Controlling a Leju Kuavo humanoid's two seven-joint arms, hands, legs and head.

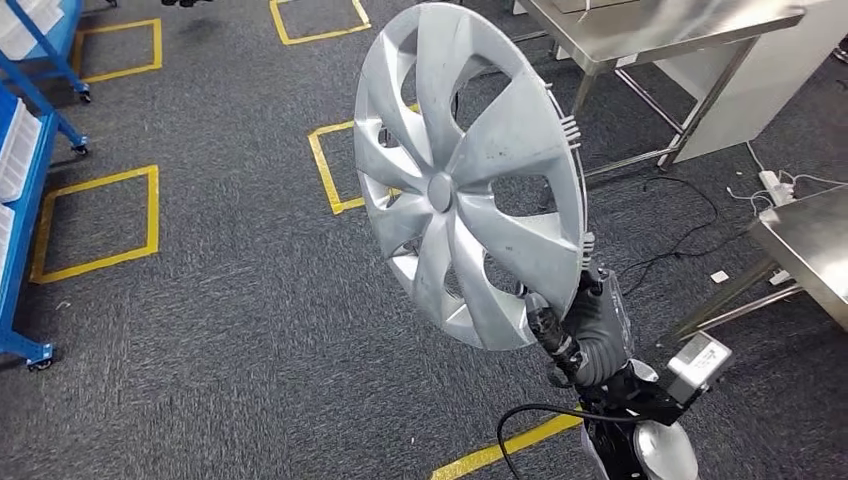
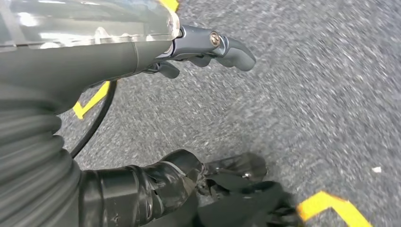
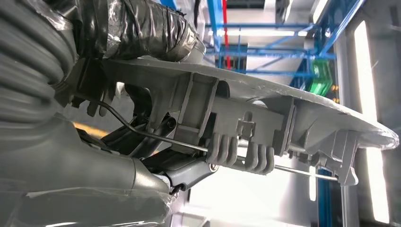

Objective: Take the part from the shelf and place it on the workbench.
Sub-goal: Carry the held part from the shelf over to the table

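The right hand [image 1: 590, 335] rises from the lower edge of the head view, forearm nearly upright, dark fingers and black-taped thumb clamped on the lower rim of the silver wheel cover [image 1: 468, 175]. The cover stands on edge above the hand, tilted so its spoked face turns toward the camera and slightly left. It is held up in the air over the grey carpet [image 1: 230, 300], resting on no surface. In the right wrist view the right hand [image 3: 142, 137] grips the wheel cover [image 3: 265, 109] from its back side, where moulded clips and a thin wire ring run along the rim.

The left hand [image 2: 198, 47] hangs over blurred carpet in its wrist view, thumb and fingers apart, holding nothing.

Beyond the cover, yellow tape squares [image 1: 95, 220] mark the floor. A blue shelf frame [image 1: 25, 150] stands at the far left. Steel tables [image 1: 640, 30] stand at the upper right and right edge.
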